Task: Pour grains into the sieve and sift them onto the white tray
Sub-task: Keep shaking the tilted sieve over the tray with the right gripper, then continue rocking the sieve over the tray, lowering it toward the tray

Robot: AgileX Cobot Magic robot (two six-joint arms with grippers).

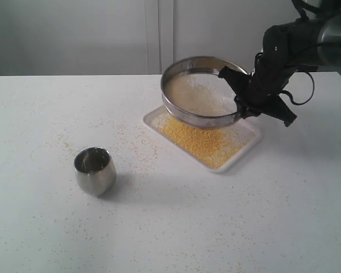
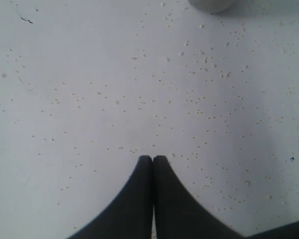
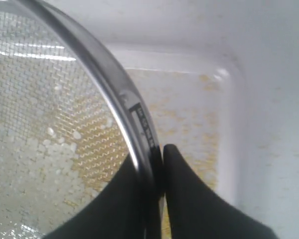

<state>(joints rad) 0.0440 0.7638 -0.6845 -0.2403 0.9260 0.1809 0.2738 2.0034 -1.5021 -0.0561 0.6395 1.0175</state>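
My right gripper (image 1: 241, 101) is shut on the rim of the sieve (image 1: 202, 91), holding it tilted in the air above the white tray (image 1: 247, 142). Pale coarser bits lie on the mesh (image 3: 45, 144). Yellow-golden grains (image 1: 199, 139) cover much of the tray floor. In the right wrist view the steel rim (image 3: 117, 89) runs between the two dark fingers (image 3: 184, 184), with the tray (image 3: 234, 99) below. My left gripper (image 2: 153, 158) is shut and empty over the speckled table; it does not show in the exterior view.
A small rounded steel cup (image 1: 95, 169) stands upright on the white table (image 1: 170, 227), left of the tray; its blurred edge (image 2: 212, 4) shows in the left wrist view. Stray specks (image 2: 209, 64) are scattered over the table surface.
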